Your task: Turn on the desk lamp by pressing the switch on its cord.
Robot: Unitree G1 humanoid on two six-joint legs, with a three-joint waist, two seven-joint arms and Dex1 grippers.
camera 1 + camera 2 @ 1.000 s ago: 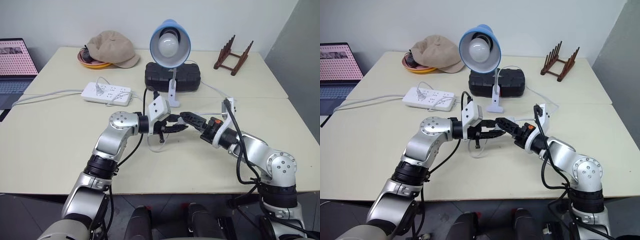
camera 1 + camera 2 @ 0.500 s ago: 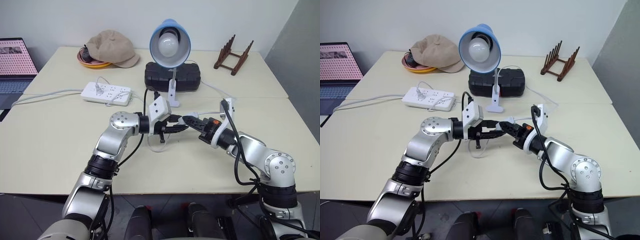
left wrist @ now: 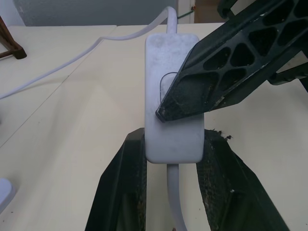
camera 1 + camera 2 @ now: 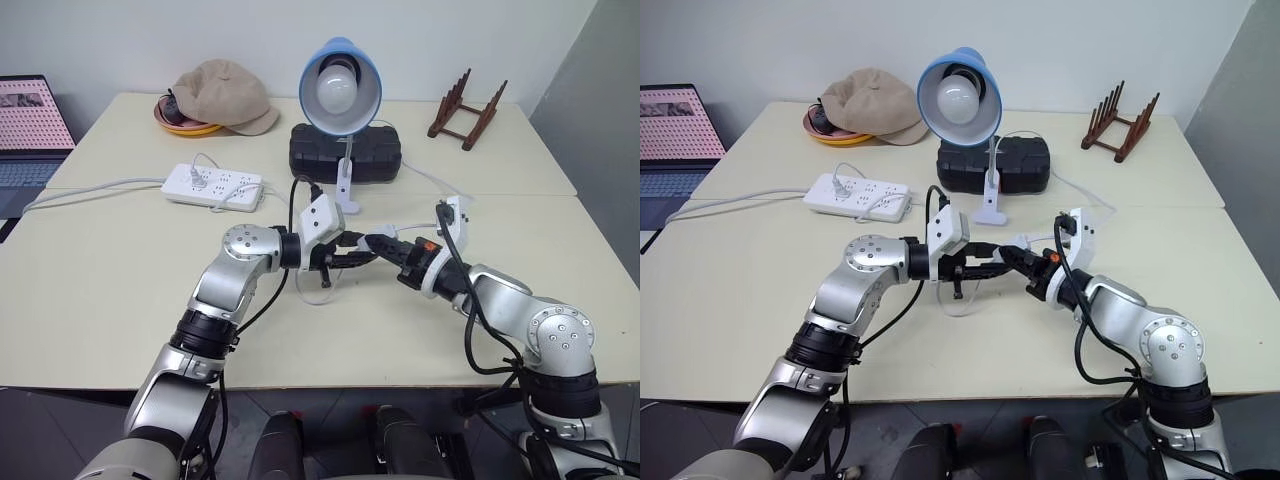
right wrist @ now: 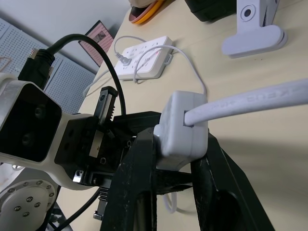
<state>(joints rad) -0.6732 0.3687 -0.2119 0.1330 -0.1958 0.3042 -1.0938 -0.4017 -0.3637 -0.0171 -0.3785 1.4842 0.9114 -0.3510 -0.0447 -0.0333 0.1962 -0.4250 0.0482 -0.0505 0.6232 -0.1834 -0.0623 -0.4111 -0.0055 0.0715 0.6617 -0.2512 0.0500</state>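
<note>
Left hand (image 3: 166, 159): I see its two fingers closed on the lower end of the switch (image 3: 172, 96), one finger on each long side, holding it clear above the worktop (image 4: 100, 290).

Right hand (image 4: 372, 240): closed on the switch from the opposite side; in the left wrist view one of its fingertips (image 3: 168, 108) presses on the rocker on the switch face. In its own wrist view the switch sits wedged between its two fingers.

Switch: held between both hands, in front of the lamp (image 4: 340, 90), above the middle of the worktop.

Cord (image 3: 72, 60): runs from each end of the switch, one length trailing over the worktop.

Lamp: upright on its clip base (image 4: 347, 195), blue shade facing me, bulb looks unlit.

Also on the worktop: power strip (image 4: 213, 186), black case (image 4: 345, 153), cap (image 4: 222, 95) over an orange dish (image 4: 185, 125), wooden rack (image 4: 466, 110), laptop (image 4: 30, 130) at the far left.
</note>
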